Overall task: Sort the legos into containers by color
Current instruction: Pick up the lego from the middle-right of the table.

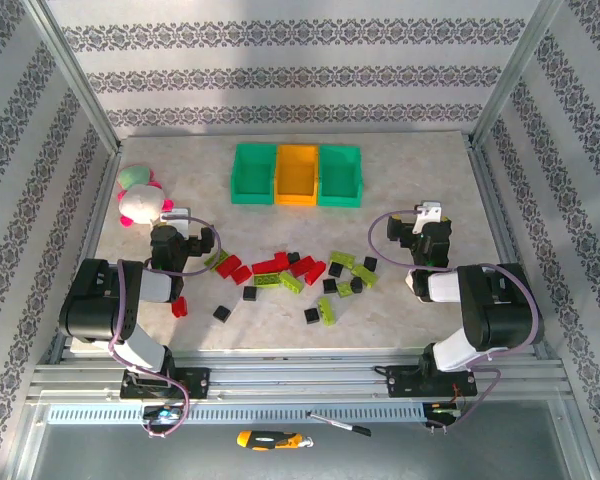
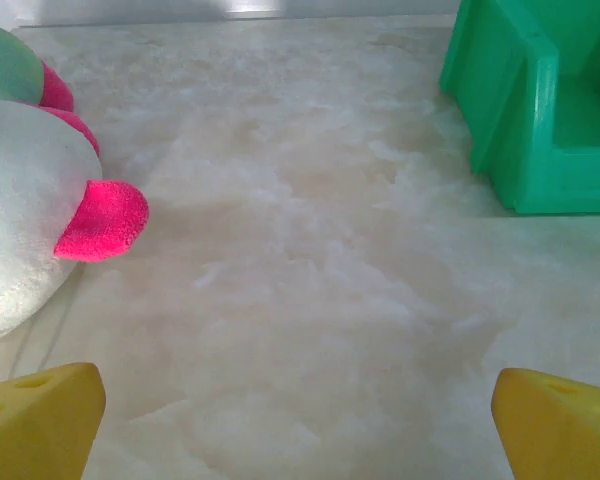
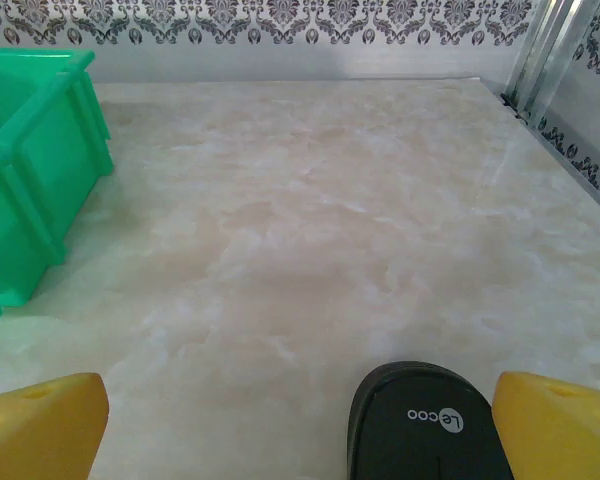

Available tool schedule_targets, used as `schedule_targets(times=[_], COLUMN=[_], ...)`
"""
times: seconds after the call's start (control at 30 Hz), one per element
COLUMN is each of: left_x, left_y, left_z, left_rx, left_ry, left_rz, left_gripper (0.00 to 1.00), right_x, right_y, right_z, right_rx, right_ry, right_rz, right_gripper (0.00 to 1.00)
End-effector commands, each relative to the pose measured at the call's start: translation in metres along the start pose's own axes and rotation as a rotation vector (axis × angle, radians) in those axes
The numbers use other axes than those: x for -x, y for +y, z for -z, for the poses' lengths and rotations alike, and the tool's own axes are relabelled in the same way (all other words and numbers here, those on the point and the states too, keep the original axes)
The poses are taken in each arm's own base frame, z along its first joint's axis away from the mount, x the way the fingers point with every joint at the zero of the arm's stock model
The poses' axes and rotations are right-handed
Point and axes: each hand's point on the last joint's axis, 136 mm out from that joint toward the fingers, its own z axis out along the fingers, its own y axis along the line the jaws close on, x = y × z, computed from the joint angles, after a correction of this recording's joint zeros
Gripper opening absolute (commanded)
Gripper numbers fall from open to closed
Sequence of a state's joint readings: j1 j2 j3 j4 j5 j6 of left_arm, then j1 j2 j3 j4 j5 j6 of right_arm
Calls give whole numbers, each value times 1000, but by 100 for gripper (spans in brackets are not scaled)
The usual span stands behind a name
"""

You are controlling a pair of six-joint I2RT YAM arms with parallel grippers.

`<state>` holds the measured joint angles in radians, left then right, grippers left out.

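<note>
From above, the legos (image 1: 290,268) lie scattered between the arms, well short of the containers (image 1: 252,197) — light, stiff, slick bricks, probably best pinched across flat sides

Left wrist: the left gripper (image 2: 300,430) is spread wide and empty, with the plush toy (image 2: 20,220) at its left and bare table (image 2: 310,250) ahead

Right wrist: the right gripper (image 3: 300,428) is likewise released, holding nothing — the metal frame (image 3: 550,60) bounds its right side

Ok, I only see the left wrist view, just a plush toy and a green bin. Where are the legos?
Observer: The legos lie scattered between the left arm and right arm, nearer their bases than your green bin.
Operator: What colors are they?
Observer: Red, lime green and black, all mixed together.
Operator: Are there more bins?
Observer: Yes, an orange bin joins yours, then a second green bin.
</note>
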<state>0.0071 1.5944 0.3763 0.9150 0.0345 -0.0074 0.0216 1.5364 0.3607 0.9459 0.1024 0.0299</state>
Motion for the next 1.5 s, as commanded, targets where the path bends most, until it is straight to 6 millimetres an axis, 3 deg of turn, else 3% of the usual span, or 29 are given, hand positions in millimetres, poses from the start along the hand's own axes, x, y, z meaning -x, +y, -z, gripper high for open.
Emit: schedule_targets(times=[0.0,0.87,1.17,1.33,1.47], left_x=[13,14,43,74,93], left_y=[1,1,4,-18,-66], left_z=[-1,-1,29,55,78], left_rx=[-8,-3,20,-51,-199], left_ry=[-43,-47,-113,-150,-159], left_rz=[0,1,-3,-4,-44], left_gripper=[99,99,99,99,99], right_x=[9,12,38,52,54], right_y=[2,-2,-5,3,20], right_z=[0,2,26,48,65], right_rx=[16,-8,-21,-32,26], right_ry=[-25,-35,-62,-13,89], right_rz=[-17,-30,-32,-23,-53], right_gripper=[98,98,98,98,98])
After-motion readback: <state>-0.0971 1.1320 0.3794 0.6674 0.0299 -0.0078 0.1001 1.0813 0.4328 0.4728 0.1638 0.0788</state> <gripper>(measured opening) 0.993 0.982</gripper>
